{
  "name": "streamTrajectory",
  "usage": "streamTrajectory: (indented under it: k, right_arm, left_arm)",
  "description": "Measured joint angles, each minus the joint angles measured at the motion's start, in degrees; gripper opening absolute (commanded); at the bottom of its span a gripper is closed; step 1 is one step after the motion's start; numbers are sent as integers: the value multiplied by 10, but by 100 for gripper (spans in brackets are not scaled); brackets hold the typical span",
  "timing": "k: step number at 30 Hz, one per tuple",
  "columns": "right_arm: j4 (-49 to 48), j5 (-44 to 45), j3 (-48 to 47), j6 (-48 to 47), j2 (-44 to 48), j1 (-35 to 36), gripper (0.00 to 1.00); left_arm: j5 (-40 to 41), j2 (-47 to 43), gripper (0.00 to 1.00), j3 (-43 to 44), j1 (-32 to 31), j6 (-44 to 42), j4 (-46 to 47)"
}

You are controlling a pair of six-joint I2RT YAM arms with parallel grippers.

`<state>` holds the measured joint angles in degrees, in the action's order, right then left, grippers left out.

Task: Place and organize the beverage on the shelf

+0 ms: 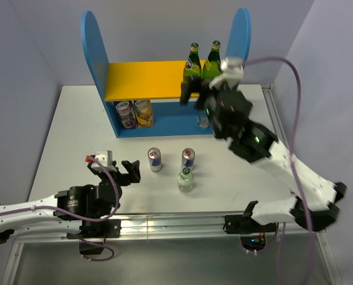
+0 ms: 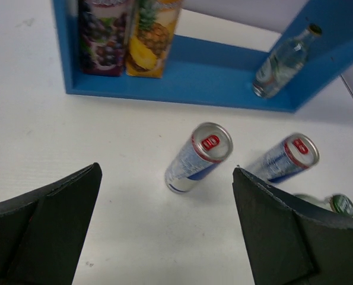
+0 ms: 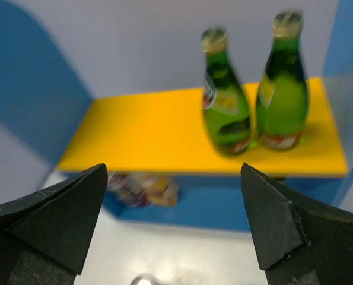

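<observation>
Currently, right pincer: spread wide, nothing between the fingers; raised in front of the shelf's upper level.
Ahead of right pincer: two green bottles, upright, side by side, almost touching, at the right end of the yellow board; gold caps, labels blurred.
Left pincer: spread wide, holding nothing; well above the table, near the left arm's base, pointed toward the shelf.
Ahead of left pincer: two slim cans, silver and blue with red tops, upright on the table, near each other but apart.
Beside the right-hand can: small clear bottle with green cap, upright on the table, just nearer the arms.
Shelf: at the far side of the table, open front facing the arms; blue round-topped side panels, yellow upper board, blue base, open back.
Shelf, lower level, left end: grape drink and pineapple drink, upright, touching.
Shelf, lower level, right end: clear bottle, upright, close to the right panel.
Table: white, carrying shelf, cans and small bottle.
</observation>
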<state>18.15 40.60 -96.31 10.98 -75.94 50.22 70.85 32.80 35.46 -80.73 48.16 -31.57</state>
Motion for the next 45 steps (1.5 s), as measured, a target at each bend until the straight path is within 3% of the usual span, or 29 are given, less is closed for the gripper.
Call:
streamTrajectory:
  k: [3, 6, 9, 13, 16, 20, 28, 38, 39, 42, 43, 45]
  right_arm:
    - [-13, 16, 146, 39, 124, 67, 100]
    - [-4, 31, 261, 92, 222, 114, 100]
    - [24, 52, 320, 138, 271, 145, 100]
    - [75, 67, 384, 197, 300, 189, 100]
    - [112, 70, 422, 226, 317, 206, 100]
    - [140, 72, 452, 253, 355, 215, 100]
    - [152, 81, 483, 276, 401, 217, 100]
    - [185, 83, 518, 293, 462, 217, 100]
    - [193, 83, 519, 296, 470, 217, 100]
    - [210, 86, 522, 302, 496, 217, 100]
    - [214, 89, 523, 304, 504, 217, 100]
    - [225, 94, 526, 309, 520, 217, 100]
  left_arm:
    - [-43, 24, 99, -22, 0, -57, 78]
    - [-70, 114, 99, -22, 1, -72, 126]
    - [-116, 213, 99, -27, 17, -84, 179]
    - [-182, 240, 99, -73, 78, -102, 264]
    - [-222, 243, 99, -114, 141, -111, 331]
    - [-254, 290, 99, -127, 181, -125, 398]
    - [-292, 439, 99, -87, 208, -149, 485]
    - [-289, 556, 98, -19, 247, -161, 552]
    - [-287, 567, 97, -14, 253, -161, 555]
    - [-280, 591, 64, -2, 264, -157, 560]
    - [-276, 595, 47, 1, 266, -156, 560]
    - [-270, 599, 30, 7, 267, -154, 555]
